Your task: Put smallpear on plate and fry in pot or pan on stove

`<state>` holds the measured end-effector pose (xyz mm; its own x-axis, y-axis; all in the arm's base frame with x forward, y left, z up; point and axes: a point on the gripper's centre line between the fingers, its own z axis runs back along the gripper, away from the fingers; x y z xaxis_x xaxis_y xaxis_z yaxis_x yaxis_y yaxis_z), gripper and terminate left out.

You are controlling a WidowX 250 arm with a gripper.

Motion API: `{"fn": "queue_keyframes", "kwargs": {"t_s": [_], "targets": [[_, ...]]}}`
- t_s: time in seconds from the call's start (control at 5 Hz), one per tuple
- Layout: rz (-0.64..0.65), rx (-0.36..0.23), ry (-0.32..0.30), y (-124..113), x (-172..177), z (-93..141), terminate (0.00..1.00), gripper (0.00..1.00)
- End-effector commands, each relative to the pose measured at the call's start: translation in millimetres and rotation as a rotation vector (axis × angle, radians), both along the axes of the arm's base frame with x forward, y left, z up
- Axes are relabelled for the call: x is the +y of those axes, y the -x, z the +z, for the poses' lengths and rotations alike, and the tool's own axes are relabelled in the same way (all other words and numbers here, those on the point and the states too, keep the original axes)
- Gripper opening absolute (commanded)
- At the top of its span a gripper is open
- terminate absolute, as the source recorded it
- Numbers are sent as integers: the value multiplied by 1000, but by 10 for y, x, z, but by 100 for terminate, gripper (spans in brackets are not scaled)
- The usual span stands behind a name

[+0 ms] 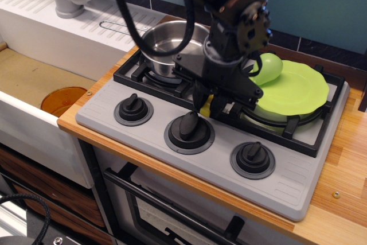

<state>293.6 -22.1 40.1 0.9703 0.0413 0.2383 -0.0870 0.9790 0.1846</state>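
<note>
Claw (214,106) sits low over the stove (229,159), at the front edge of the grates between the two burners, pinching the fry (207,107) (only a yellow sliver shows between the fingers). Smallpear (268,67) lies on the plate (298,90), at its left rim, over the right burner. Pan (166,47) stands on the back-left burner, behind the claw. Orange disc (62,100) lies in the sink (28,78) at left.
</note>
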Motion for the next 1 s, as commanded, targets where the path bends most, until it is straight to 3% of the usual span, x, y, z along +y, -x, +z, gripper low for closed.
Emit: {"fn": "queue_keyframes", "kwargs": {"t_s": [0.0,0.4,0.8], "targets": [[-20,-10,-5,-120,56,542,0,0],[-50,48,-18,-224,219,876,0,0],[-116,50,-23,-519,660,913,0,0]]}}
